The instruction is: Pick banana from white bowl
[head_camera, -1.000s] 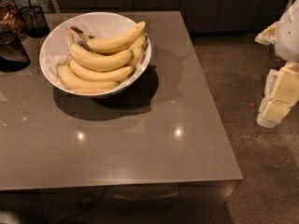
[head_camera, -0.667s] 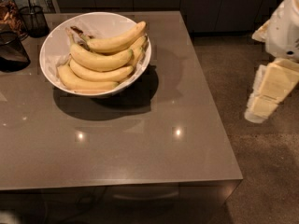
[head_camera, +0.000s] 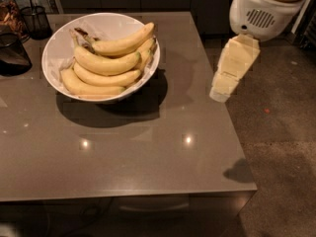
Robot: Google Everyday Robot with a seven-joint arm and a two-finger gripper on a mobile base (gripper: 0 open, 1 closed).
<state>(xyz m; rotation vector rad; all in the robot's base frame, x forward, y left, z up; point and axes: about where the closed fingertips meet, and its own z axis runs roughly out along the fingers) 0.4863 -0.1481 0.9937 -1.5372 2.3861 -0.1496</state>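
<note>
Camera view, the only one.

- White bowl (head_camera: 55, 51) sat on the grey desk (head_camera: 148, 162), toward its far left part. The bowl was wide, glossy and upright, and cast a dark shadow on the desk on its near right side.
- A bunch of pale-yellow bananas lay inside the bowl, stacked roughly parallel with their dark tips toward the bowl's far left wall.
- The banana (head_camera: 106, 63), the thick curved one, lay second from the top of the stack and rested against its neighbours above and below. It was fully within the bowl's rim and nothing gripped it.
- Gripper (head_camera: 220, 92): a pale cream wedge pointing downward, well apart from the bowl on its right, level with the bowl's near half. It hung past the desk edge over the brown floor (head_camera: 281, 147) and touched neither the bowl nor any fruit. Whether it was spread or pressed together could not be told.
- The white arm housing (head_camera: 261, 11), with a vent grille, sat above the gripper, to the far right of the bowl.
- Black mesh cup (head_camera: 38, 21) stood just beyond the bowl's far left rim.
- A dark glass jar (head_camera: 12, 56) stood left of the bowl, close to its rim.
- Two small light glints showed on the desk nearer the camera than the bowl.
</note>
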